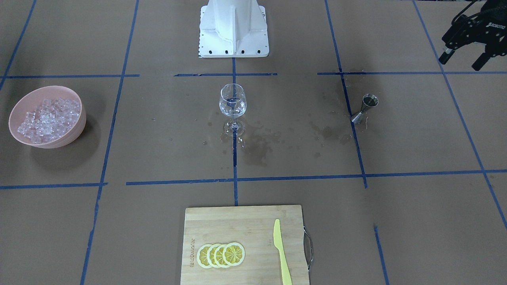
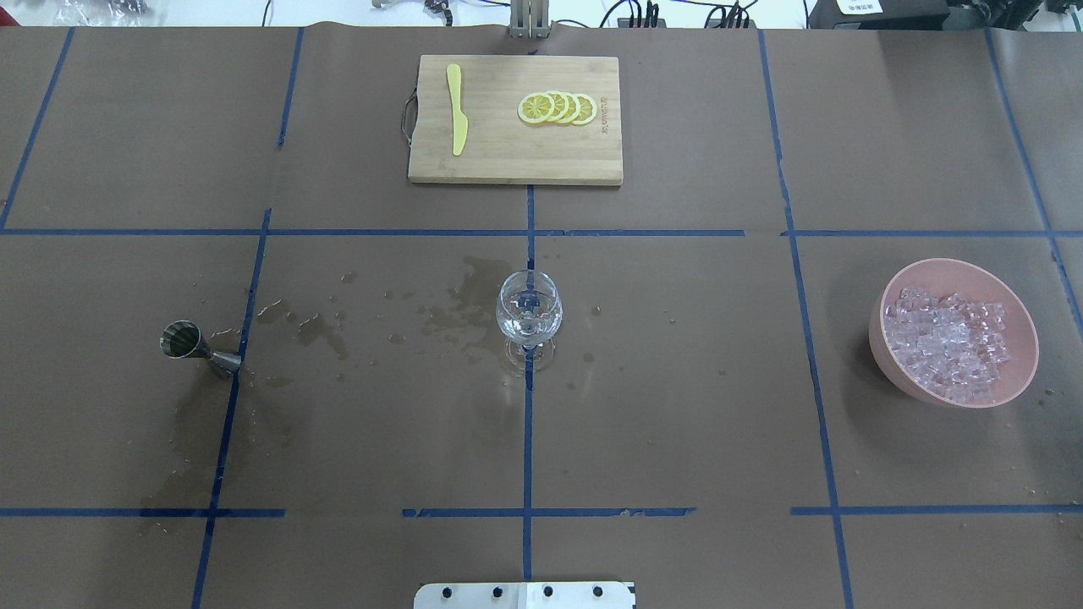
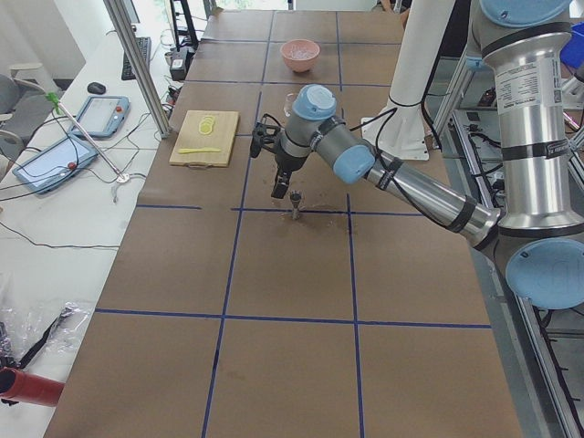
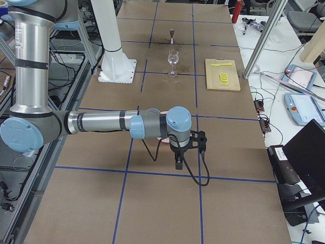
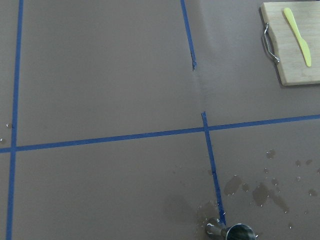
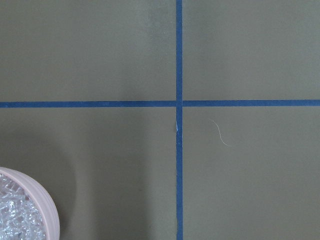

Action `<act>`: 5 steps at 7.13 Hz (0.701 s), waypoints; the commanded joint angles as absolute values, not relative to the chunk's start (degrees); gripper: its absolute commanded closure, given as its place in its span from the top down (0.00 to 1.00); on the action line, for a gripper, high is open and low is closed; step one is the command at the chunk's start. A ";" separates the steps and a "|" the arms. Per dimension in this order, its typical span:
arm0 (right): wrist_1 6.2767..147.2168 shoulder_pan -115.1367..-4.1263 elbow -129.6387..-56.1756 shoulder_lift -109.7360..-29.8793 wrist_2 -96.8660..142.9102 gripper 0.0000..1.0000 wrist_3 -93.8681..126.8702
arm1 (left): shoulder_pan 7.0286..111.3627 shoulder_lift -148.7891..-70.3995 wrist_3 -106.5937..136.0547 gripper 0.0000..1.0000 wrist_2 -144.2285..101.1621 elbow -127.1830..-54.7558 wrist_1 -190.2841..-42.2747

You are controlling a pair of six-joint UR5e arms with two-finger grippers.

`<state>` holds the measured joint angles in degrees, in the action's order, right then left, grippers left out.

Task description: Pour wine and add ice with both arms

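Glassy ice cubes (image 2: 952, 342), heaped in the pink bowl (image 2: 886, 362) on the robot's right, look light and slippery, best pinched across flat faces; the left gripper (image 1: 461, 62) hangs spread and empty, as does the right gripper (image 4: 179, 161).

Robotics lab. Counter (image 2: 677, 423) papered brown and marked off in a blue tape grid (image 2: 526, 440). Two grey jointed arms, left arm (image 3: 411, 182) and right arm (image 4: 101, 122), flank a white base column (image 4: 109, 40). Aluminium frame post (image 3: 137, 68) at the edge. White side bench (image 3: 55, 210) holds teach pendants (image 3: 100, 114). Cables (image 2: 630, 13) trail along the far edge. Monitor (image 4: 310, 152) at the other end.
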<state>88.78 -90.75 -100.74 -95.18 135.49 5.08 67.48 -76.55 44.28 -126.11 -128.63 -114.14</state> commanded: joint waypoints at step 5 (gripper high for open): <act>88.50 -90.35 -100.89 -94.66 136.84 1.00 10.55 | 36.79 -68.29 70.53 1.00 -96.47 -135.96 -122.26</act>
